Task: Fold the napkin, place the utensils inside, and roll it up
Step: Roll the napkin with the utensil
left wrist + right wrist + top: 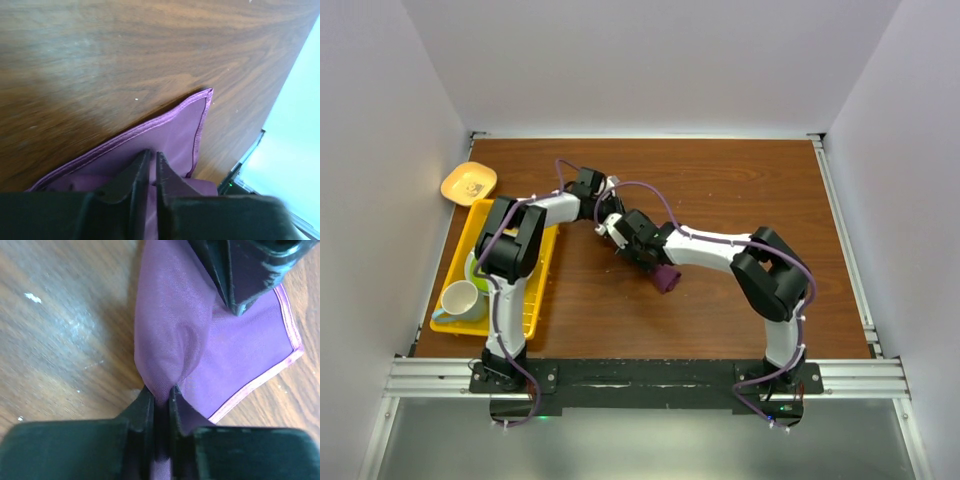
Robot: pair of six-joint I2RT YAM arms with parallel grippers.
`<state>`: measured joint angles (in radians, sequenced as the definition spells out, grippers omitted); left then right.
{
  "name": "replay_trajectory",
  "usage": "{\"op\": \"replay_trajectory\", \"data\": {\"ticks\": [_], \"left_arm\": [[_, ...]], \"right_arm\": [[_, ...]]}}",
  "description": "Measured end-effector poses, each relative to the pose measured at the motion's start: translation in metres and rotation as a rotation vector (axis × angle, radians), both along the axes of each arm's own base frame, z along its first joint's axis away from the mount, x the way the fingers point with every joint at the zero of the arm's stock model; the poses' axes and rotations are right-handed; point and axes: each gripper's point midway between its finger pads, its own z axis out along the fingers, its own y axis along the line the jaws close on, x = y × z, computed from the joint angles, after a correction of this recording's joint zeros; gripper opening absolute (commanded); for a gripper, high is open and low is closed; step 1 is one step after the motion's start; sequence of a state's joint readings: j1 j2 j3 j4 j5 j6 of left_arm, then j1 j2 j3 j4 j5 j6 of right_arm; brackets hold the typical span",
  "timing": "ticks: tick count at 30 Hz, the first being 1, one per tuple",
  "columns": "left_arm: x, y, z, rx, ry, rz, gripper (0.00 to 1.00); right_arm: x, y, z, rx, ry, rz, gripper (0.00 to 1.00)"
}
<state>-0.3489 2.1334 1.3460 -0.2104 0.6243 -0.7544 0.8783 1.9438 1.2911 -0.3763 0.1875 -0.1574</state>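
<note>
right pincer [161, 392] clenched on the napkin [170, 325] fold; left pincer [153, 155] above it, cannot tell its grip.

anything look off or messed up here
The napkin isn't lying flat: it's gathered into a ridge pinched in the right claw, with one hemmed corner spread on the table. Nothing looks spilled or damaged.

Our left arm [510, 245] and right arm [770, 275] bend inward, wrists close together. Our right pincer [160, 395] is clamped on a fold of the napkin [175, 315]; our left pincer [152, 162], just beside it, shows only a thin slit between its jaws.
</note>
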Motion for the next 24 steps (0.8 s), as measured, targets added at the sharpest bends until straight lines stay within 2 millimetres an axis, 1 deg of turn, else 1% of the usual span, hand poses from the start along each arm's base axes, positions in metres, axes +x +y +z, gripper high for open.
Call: {"op": "replay_trajectory", "data": {"ticks": [2,3,6,9,11,14,16,17,19,21,22,24], "left_arm": [[0.003,0.005,0.004,0.026,-0.013,0.007,0.34],[0.005,0.009,0.006,0.044,-0.022,0.014,0.36],[0.015,0.028,0.020,0.087,-0.063,0.053,0.40],[0.033,0.056,0.045,0.105,-0.134,0.116,0.43],[0.045,0.076,0.068,0.113,-0.200,0.161,0.43],[0.054,0.090,0.098,0.110,-0.277,0.198,0.42],[0.055,0.089,0.114,0.089,-0.323,0.193,0.40],[0.055,0.085,0.120,0.068,-0.343,0.184,0.34],[0.050,0.076,0.123,0.018,-0.364,0.167,0.29],[0.038,0.067,0.112,-0.029,-0.343,0.148,0.25],[0.030,0.061,0.102,-0.052,-0.327,0.138,0.21],[0.016,0.048,0.087,-0.093,-0.288,0.119,0.19]], "right_arm": [[0.001,0.003,0.000,0.037,0.028,-0.001,0.00],[0.003,0.006,0.000,0.062,0.050,-0.001,0.00],[0.003,0.013,0.001,0.173,0.146,-0.009,0.00],[0.004,0.012,0.002,0.291,0.266,-0.045,0.00],[0.005,0.012,0.002,0.386,0.366,-0.081,0.00],[0.004,0.014,0.001,0.540,0.535,-0.131,0.00],[0.004,0.017,0.000,0.647,0.652,-0.169,0.00],[0.004,0.018,0.000,0.687,0.696,-0.187,0.00],[0.002,0.019,0.000,0.780,0.790,-0.221,0.00],[0.000,0.017,-0.001,0.841,0.861,-0.248,0.01],[-0.001,0.016,-0.001,0.863,0.888,-0.256,0.01],[-0.001,0.015,-0.001,0.897,0.928,-0.260,0.01]]}}
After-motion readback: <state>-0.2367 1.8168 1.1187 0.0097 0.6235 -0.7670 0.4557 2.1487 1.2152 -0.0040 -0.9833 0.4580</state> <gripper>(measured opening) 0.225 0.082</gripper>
